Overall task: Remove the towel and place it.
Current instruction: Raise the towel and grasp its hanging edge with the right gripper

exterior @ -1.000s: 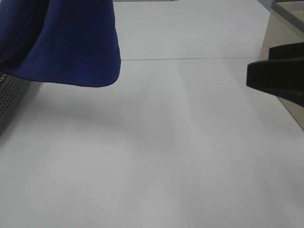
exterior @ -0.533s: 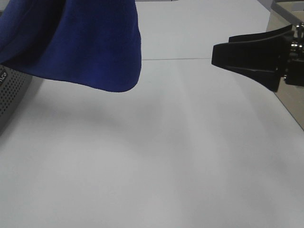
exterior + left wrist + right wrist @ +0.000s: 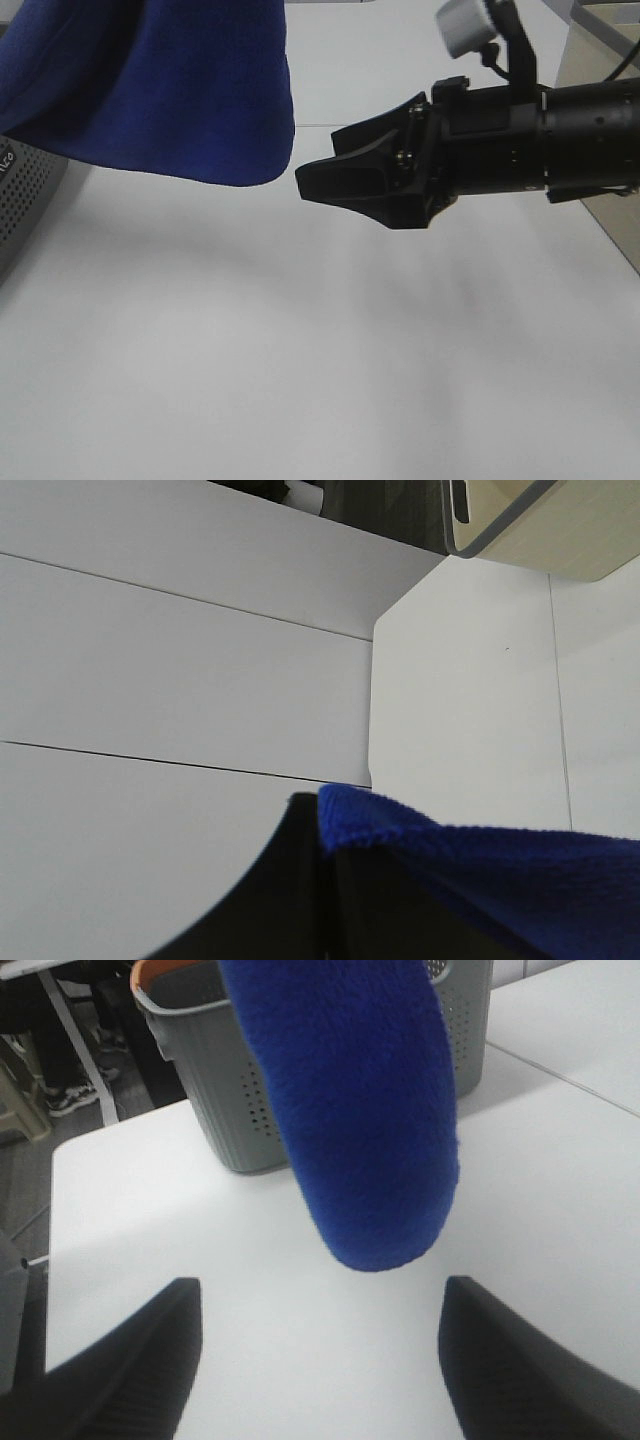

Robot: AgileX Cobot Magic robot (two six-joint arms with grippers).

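- The table (image 3: 300,360) lies bare and white in the foreground, the likely place for the cloth.
- Above it the right gripper (image 3: 305,184) reaches in from the right, jaws spread wide with nothing between them.
- Seen from its wrist, that gap frames the hanging end of the towel (image 3: 160,90).
- The towel hangs in the air at the upper left, clear of the table. Its rounded lower fold is just beside the right gripper's tips, not touching.
- The left gripper (image 3: 316,825) carries it. Cloth hides most of the pinch in the wrist view, but the hem runs across the dark jaws and they look clamped on it.
- Behind the towel stands a grey perforated basket (image 3: 225,1090) with an orange rim. The towel's top is cut off, so whether any of it reaches the basket cannot be told.
- The step in hand, as I judge it, is a second grasp on the free end, so both arms can spread and lay the towel.
- To do it well, advance level and slowly so the fold slides between the jaws rather than being nudged into a swing.
- Go deep enough to bite the fold itself, not just the plush nap, before closing.
- The left grip should not loosen until the right one has closed firmly.
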